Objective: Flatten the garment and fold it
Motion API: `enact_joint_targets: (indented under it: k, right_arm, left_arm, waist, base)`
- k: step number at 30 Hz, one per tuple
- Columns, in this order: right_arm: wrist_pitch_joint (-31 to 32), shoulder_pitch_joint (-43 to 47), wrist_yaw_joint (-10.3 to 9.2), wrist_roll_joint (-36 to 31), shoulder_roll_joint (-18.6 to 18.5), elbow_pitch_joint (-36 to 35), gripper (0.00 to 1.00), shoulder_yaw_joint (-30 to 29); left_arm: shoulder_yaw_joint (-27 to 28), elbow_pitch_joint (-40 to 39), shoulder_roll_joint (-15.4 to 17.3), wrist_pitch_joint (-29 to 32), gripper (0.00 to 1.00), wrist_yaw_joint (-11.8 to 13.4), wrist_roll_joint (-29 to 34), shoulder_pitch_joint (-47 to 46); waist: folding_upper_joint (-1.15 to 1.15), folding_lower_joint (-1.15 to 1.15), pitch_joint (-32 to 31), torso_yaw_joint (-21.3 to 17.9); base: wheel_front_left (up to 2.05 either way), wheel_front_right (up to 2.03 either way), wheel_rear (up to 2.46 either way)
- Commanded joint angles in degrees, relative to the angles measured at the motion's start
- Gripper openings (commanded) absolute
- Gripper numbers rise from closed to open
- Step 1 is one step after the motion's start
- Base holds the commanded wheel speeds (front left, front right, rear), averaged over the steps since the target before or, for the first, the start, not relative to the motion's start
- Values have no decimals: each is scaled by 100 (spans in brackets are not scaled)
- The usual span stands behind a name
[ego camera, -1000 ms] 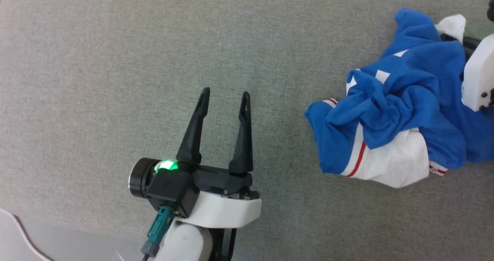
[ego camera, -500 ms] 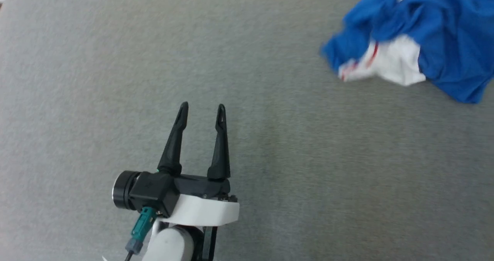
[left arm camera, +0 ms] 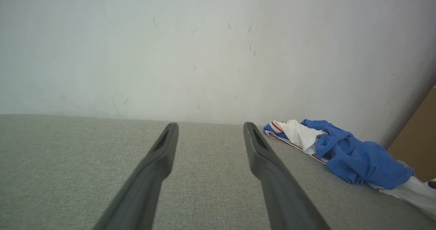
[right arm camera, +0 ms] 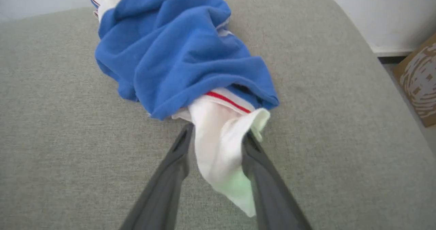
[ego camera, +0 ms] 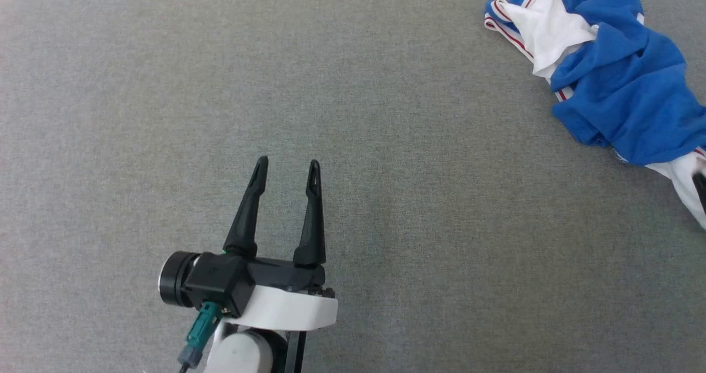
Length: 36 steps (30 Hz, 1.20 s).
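Royal-blue and white, the garment [ego camera: 618, 80] lies crumpled in a long heap near the far right corner of the grey fabric-covered table [ego camera: 386, 141], with a white sleeve trimmed in thin red stripes at each end. My right gripper [right arm camera: 218, 131] sits at the near end of the heap, its fingers parted, the white sleeve draped loosely between them rather than pinched. My left gripper [ego camera: 287, 166] hovers over bare grey cloth well apart from the shirt, fingers spread wide and holding nothing. Past the table's rounded corner stands a brown cardboard box [right arm camera: 417, 80] printed with a pale pattern; what it holds cannot be seen. A white wall [left arm camera: 204, 53], scuffed and faintly marked, rises behind the table's far edge.
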Motion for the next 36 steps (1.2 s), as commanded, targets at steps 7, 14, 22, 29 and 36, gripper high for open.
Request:
enact_joint_targets:
  k: [7, 14, 22, 29, 36]
  right_arm:
    - [145, -775, -6, -76, -249, -1255, 100, 100]
    - [1260, -1509, -6, -319, -306, -1185, 100, 569]
    - [1943, -1999, -6, -933, -209, 107, 100, 978]
    - [2050, -2142, -6, -952, -248, 567, 0, 1404]
    - [1582, -2439, -6, -284, -49, -225, 0, 1927]
  left_arm:
    - [-19, -40, -14, -27, 100, -20, 20, -22]
    - [-177, -118, -18, -27, 100, 57, -50, -159]
    - [-389, -179, -19, -27, 100, 238, -157, -365]
    - [-454, -178, -20, -27, 100, 324, -159, -440]
    - [-340, -73, -20, -27, 100, 275, -149, -404]
  waist:
    - [0, 1, 63, 137]
    - [0, 1, 412, 398]
    - [0, 1, 725, 760]
    - [0, 1, 766, 821]
    - [0, 1, 448, 604]
  base:
    - [0, 0, 0]
    - [0, 0, 0]
    - [0, 0, 0]
    - [0, 0, 0]
    - [0, 0, 0]
